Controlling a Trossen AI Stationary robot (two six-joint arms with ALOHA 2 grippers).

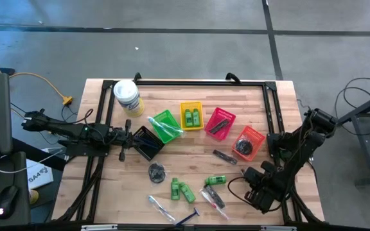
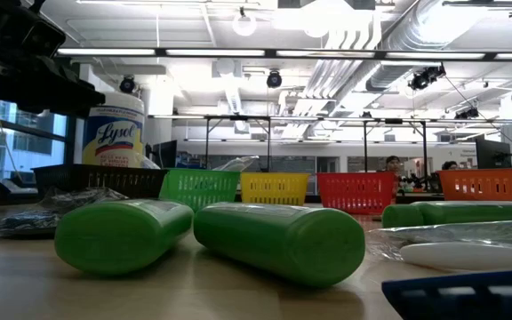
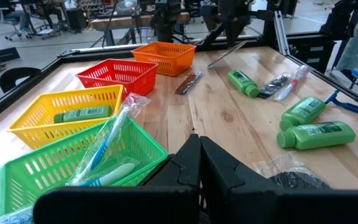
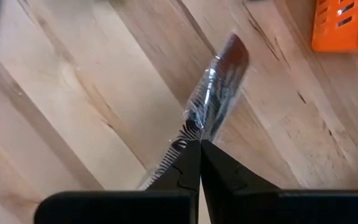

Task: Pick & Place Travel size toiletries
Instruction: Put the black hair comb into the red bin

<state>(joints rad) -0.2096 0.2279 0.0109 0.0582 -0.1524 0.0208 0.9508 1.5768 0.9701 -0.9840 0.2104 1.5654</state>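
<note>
Lower part of the high view, nearest edge of the worktop: the loose toiletries are scattered here, apparently dumped for sorting rather than arranged. A blue-handled razor and a slim clear tube are seen at bottom centre, a pair of green mini bottles just above them, a third green bottle to the right, a wrapped item beneath it, and a dark coiled bundle to the left. At lower right the right tool is noted with its fingers brought fully together; in its wrist view a wrapped black comb is held between the tips, clear of the wood. Whether the wrapper is actually pinched cannot be told; the tips appear to meet at its edge, so a thin or missed grip is judged possible. Mid frame, left: the left tool is shut and empty, parked over the black basket, evidently waiting. Farther up, a row of baskets is laid out in an arc, presumably one per item type: the green basket already holds clear-wrapped tubes, the yellow basket two green bottles, the red basket a dark comb, the orange basket a dark bundle. The comb is judged to be destined for the red basket. At upper left, a white tub is stood clear of the work.
</note>
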